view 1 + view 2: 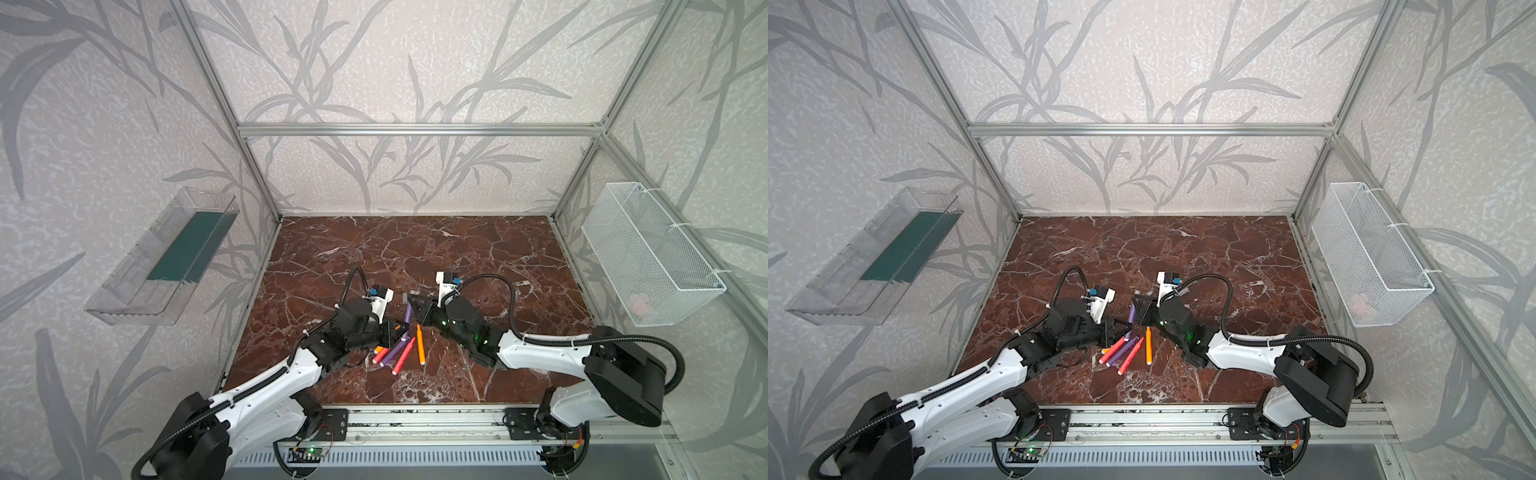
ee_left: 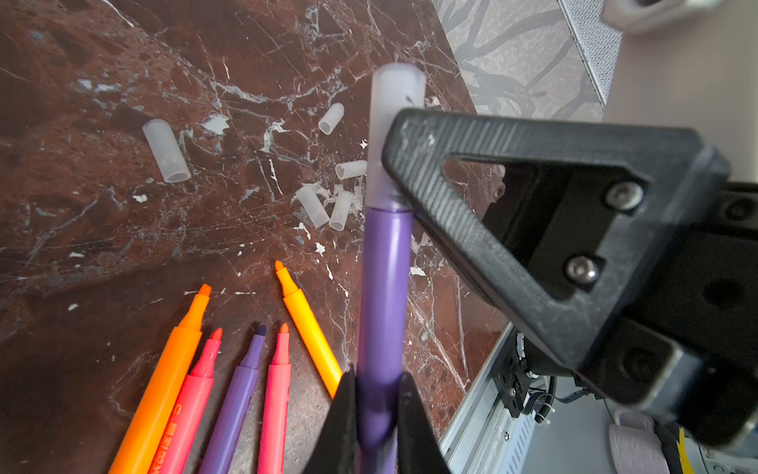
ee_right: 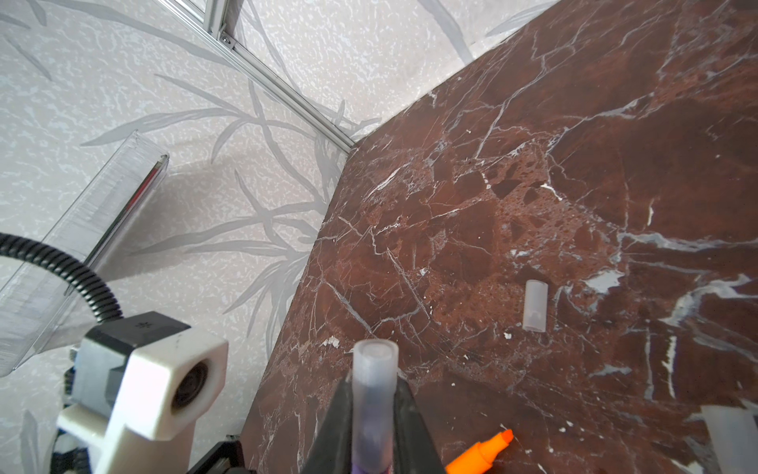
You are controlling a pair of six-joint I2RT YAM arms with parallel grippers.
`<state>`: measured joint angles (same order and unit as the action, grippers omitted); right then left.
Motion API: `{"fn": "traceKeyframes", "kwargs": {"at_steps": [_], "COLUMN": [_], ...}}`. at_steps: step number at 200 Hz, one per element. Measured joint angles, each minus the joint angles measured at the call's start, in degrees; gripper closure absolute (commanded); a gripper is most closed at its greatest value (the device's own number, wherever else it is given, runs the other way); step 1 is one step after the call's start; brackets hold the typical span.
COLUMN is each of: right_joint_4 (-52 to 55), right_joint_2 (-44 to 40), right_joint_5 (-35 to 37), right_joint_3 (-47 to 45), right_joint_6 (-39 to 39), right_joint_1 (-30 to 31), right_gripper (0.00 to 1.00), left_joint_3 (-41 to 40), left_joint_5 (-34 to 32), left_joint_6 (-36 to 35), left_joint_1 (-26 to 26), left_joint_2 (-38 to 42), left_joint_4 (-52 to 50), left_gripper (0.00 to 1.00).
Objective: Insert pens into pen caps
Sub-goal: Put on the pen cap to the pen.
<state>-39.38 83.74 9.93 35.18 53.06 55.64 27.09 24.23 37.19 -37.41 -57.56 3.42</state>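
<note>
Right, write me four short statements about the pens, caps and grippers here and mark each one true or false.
1. The left gripper is shut on a purple pen. True.
2. The right gripper is open and empty. False: it is shut on a cap that sits over that pen's end.
3. Five uncapped pens lie on the table. True.
4. Every cap is already on a pen. False: loose caps lie on the table.
</note>
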Motion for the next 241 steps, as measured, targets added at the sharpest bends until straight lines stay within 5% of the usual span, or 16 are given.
{"fn": "traceKeyframes", "kwargs": {"at_steps": [60,195,213,241], "right_joint_4": [-5.9,0.1,-0.1,1.1], "right_joint_2": [5.0,3.5,3.4,2.6], "right_joint_5": [1.0,11.2,11.4,10.2], "right_joint_3": [0.2,3.7,3.7,3.5], "right_joint_6": [-2.1,-4.8,-5.4,-6.5], "right_joint_1": [1.5,5.2,5.3,6.1], "right_gripper": [1.00,1.00,0.89,0.54], "left_joint_3": [0.3,5.6,5.8,6.3], "left_joint_5": [4.6,0.0,-0.2,-2.6], "left_joint_6": [1.7,-3.8,-4.5,-5.1], "left_joint_1": [1.8,1.5,1.1,0.6], "left_joint_2": [-4.0,-2.4,-2.4,-2.4], "left_joint_4": [1.0,-9.0,-9.2,-8.0], "left_gripper": [1.00,1.00,1.00,1.00]}}
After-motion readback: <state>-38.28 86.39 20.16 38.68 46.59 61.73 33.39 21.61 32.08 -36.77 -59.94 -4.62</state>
